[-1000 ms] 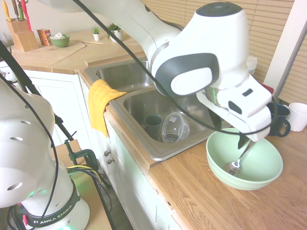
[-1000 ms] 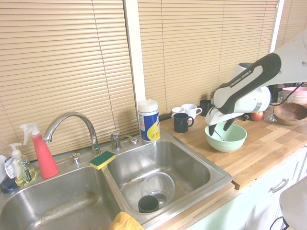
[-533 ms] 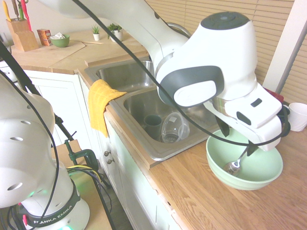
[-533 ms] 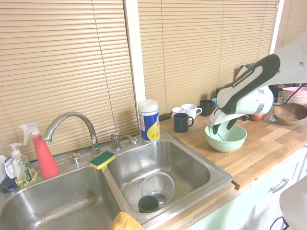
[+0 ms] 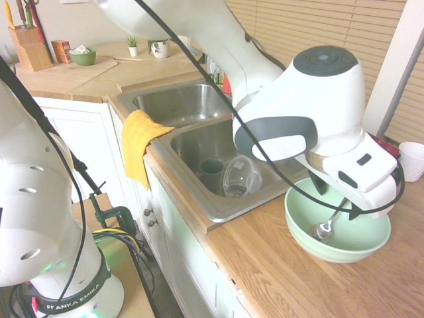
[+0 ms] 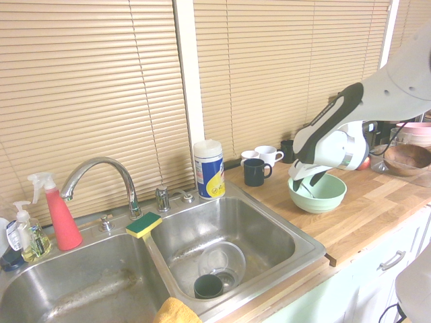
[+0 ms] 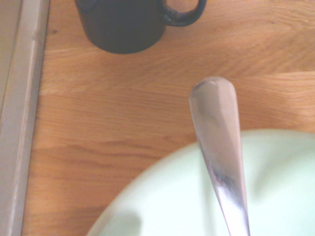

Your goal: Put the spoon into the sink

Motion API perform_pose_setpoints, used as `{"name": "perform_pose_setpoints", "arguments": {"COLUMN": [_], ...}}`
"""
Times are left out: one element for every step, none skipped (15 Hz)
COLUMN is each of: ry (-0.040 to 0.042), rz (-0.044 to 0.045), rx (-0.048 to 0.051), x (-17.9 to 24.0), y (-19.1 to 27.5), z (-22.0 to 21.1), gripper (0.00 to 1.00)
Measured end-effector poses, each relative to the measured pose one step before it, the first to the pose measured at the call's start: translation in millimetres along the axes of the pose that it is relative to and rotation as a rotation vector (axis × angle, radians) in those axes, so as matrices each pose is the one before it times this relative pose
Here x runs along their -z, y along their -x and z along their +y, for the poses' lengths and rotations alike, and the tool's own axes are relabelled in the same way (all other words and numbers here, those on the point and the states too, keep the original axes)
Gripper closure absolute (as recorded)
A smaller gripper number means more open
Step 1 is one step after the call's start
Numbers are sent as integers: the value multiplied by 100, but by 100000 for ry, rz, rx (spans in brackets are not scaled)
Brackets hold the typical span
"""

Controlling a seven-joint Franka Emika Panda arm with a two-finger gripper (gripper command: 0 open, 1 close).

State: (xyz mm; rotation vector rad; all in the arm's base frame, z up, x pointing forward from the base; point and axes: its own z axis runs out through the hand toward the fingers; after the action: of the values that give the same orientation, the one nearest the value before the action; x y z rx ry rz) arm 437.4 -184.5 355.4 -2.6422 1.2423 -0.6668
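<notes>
Nearest in the first exterior view, the pale green bowl (image 5: 368,242) stands on the wooden tabletop (image 5: 278,285), with the spoon (image 5: 321,232) inside it. The spoon is slim, shiny silver metal; its small oval head lies low against the inside of the bowl, and its long handle slants up toward the rim. In the wrist view the handle's end is broad and smoothly rounded, tapering to a narrow neck, with soft grey areas, bright glints and a small dark reflection. The pincer (image 5: 336,199) is above the bowl, its fingers spread wide near the upper handle and gripping nothing; whether either one brushes the handle I cannot tell. Just beyond the bowl is the steel sink (image 5: 228,211), two rectangular tubs side by side. The nearer tub holds a clear container (image 5: 242,175) tipped over beside a dark cup (image 5: 211,173), and a yellow cloth (image 5: 138,142) drapes over the front edge by the divider. Farther back, on the corner counter (image 5: 86,83), are a knife block (image 5: 33,52), a small green bowl (image 5: 83,58) and two potted plants (image 5: 132,48).
</notes>
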Motion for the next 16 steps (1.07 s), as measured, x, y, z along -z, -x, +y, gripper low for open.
{"name": "perform_pose_setpoints", "arguments": {"ry": [-581,-492,-248,-68,120,64,2,-41,23,-116,-230,-185,-57,-66,-222,-265], "rz": [82,288,412,-25,-318,-392,-430,-416,-281,-152,-96,-102,-174,-87,42,51], "rx": [-425,-281,-225,-274,-274,-386,-375,-224,-237,-239,-298,-136,-194,-120,-241,-176], "x": [-142,-99,-112,-160,-220,-243,-313,-282,-185,-105,-45,-44,-88,-59,-29,-41], "y": [-223,-220,-138,-28,19,82,157,133,27,-13,-6,7,25,-3,-73,-96], "z": [-145,-59,65,97,50,1,-10,9,36,69,90,79,81,51,15,16], "gripper": [100,100,100,100,100,100,100,100,100,100,100,100,100,100,100,100]}}
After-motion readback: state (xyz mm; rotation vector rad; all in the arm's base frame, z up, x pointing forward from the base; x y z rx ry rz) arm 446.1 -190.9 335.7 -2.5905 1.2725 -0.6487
